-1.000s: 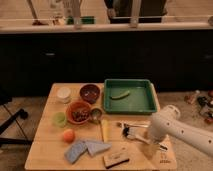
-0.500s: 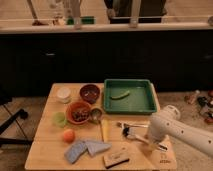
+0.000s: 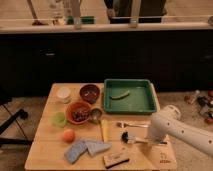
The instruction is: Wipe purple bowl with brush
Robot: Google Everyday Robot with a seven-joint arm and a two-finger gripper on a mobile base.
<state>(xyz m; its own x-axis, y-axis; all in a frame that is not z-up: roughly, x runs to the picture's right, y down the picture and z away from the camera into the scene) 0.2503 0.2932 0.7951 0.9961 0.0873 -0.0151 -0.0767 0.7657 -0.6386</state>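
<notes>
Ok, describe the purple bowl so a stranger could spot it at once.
Find the green tray at the back of the wooden table; the purple bowl sits just left of it, well away from the gripper at the front right. It is dark maroon, unlike the orange bowl in front of it and the white cup on its left.

Gripper low at near right, over brush handle; purple bowl far left beside tray.
</notes>
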